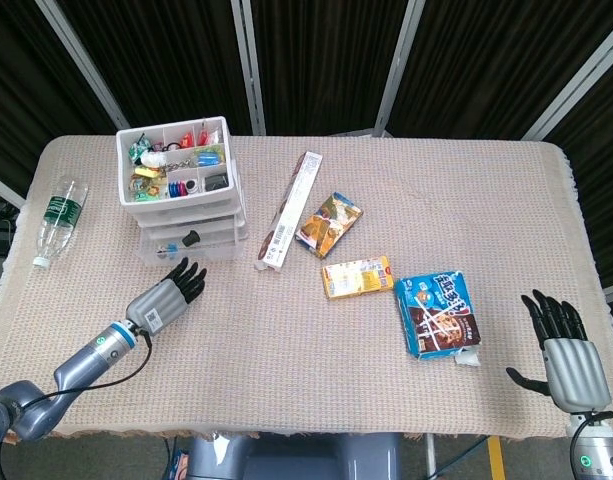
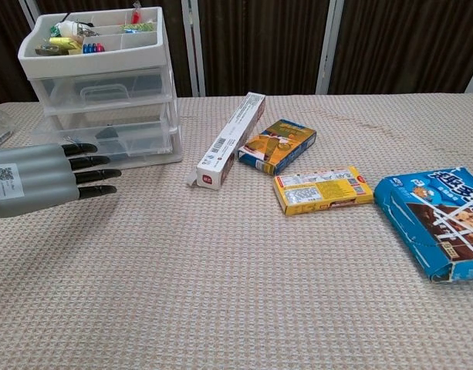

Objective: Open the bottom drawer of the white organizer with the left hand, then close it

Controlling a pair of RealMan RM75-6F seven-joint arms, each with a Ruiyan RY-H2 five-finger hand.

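The white organizer (image 1: 181, 195) stands at the table's back left, its top tray full of small items. Its clear bottom drawer (image 1: 191, 243) still sticks out partway; in the chest view the drawer (image 2: 124, 139) shows a dark item inside. My left hand (image 1: 166, 298) lies flat just in front of it, fingers straight and pointing at the drawer front, holding nothing. Its fingertips (image 2: 105, 173) end close to the drawer; I cannot tell if they touch. My right hand (image 1: 564, 352) rests open at the table's front right edge, far from the organizer.
A plastic bottle (image 1: 58, 218) lies left of the organizer. A long white box (image 1: 289, 210) lies right of it, then a snack pack (image 1: 329, 222), a yellow box (image 1: 357, 277) and a blue package (image 1: 438, 312).
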